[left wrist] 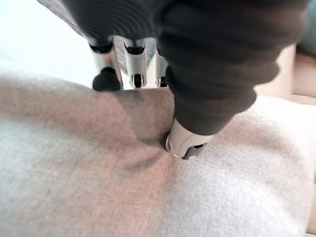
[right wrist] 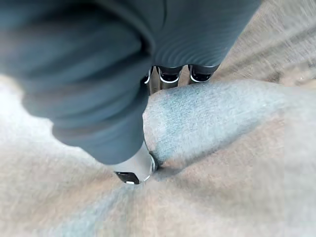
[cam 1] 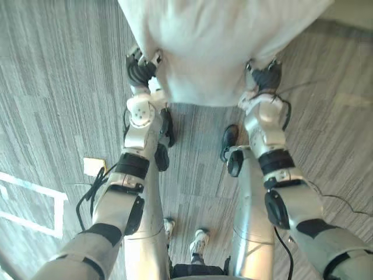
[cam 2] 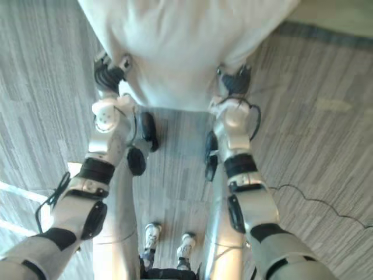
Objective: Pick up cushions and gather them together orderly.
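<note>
Currently you are carrying the pale cushion (cam 1: 215,46) in front of the body, and it is apparently hanging clear of the grey carpeted floor (cam 1: 58,87). The left hand (cam 1: 141,71) is pinching its lower left edge, with the fingers (left wrist: 134,61) curling over the rim and the thumb (left wrist: 187,143) pressing a dent into the cloth. The right hand (cam 1: 266,76) is gripping the opposite edge the same way, its fingers (right wrist: 170,74) hooking over the fold. Judgement: the soft cover is likely creeping under thumb pressure, so you should be holding both pinches equally firm, carrying level, and lowering both sides together so it is landing square.
</note>
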